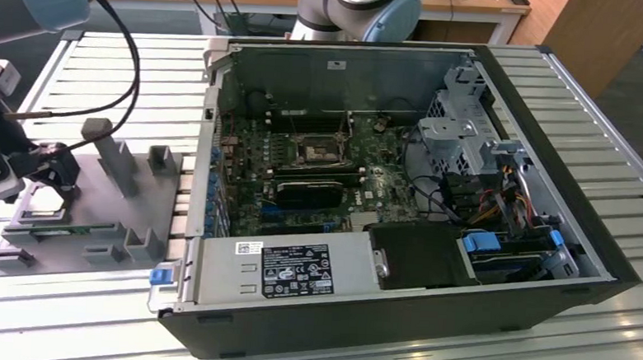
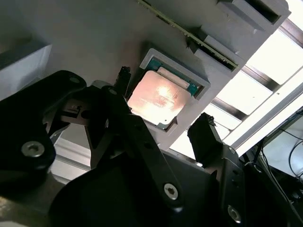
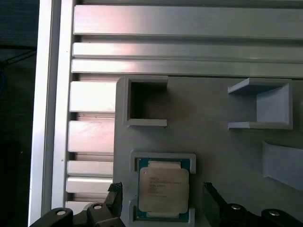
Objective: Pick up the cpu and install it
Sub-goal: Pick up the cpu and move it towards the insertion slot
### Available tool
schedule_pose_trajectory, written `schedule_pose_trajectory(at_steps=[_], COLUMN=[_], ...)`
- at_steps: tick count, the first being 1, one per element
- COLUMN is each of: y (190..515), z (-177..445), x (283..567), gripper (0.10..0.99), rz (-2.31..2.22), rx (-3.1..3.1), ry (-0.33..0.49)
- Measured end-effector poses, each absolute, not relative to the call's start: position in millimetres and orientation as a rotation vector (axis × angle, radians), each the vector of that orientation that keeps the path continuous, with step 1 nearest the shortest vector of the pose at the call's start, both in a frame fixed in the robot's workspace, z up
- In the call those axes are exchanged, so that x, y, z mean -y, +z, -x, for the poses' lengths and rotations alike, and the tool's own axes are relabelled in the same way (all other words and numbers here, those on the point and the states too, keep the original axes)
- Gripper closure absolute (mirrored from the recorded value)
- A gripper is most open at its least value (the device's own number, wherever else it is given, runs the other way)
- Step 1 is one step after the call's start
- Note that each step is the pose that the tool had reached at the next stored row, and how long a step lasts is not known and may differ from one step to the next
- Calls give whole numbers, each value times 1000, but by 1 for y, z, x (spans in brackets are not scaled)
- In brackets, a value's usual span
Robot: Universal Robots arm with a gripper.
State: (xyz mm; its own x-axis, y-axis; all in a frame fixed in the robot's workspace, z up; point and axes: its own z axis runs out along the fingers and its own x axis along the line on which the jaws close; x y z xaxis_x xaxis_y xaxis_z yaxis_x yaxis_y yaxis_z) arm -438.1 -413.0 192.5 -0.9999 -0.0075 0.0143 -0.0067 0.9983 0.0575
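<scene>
Exterior view: the gripper (image 1: 63,187) is seen held low over the grey holder plate (image 1: 88,217) at the exterior view's left, well apart from the open computer case (image 1: 409,193) and its socket (image 1: 320,151). Second wrist view: the cpu (image 2: 158,99) is found lying flat in a square pocket of the plate, directly beyond the gripper and between its 2 fingers (image 2: 208,137), which are spread wide and hold nothing. First wrist view: the near-square cpu is bracketed by the 2 fingertips, 1 beside each of 2 opposite edges, neither judged to touch it, with the wrist pointed down at the plate.
</scene>
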Motion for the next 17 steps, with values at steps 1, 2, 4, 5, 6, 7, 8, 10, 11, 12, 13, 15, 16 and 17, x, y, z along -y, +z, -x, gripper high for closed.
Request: schedule_pose_trajectory(at_steps=[1, 2, 4, 5, 6, 7, 8, 10, 11, 12, 13, 15, 16, 17], y=[192, 191, 190, 190, 189, 189, 188, 187, 186, 186, 186, 185, 185, 185], z=[438, 438, 438, 438, 438, 438, 438, 438, 438, 439, 439, 440, 440, 440], x=[413, 413, 413, 412, 412, 412, 412, 412, 412, 412, 412, 412, 412, 412], gripper=[318, 318, 318, 329, 329, 396, 396, 396, 396, 396, 396, 396, 396, 396], rz=[-11, -11, -11, -11, -11, -11, -11, -11, -11, -11, -11, -12, -12, -12], rx=[3126, 3126, 3126, 3126, 3126, 3126, 3126, 3126, 3126, 3130, 3134, 3139, 3139, 3140], ry=[-91, -92, -96, -97, -97, -97, -97, -98, -97, -97, -98, -98, -98, -98])
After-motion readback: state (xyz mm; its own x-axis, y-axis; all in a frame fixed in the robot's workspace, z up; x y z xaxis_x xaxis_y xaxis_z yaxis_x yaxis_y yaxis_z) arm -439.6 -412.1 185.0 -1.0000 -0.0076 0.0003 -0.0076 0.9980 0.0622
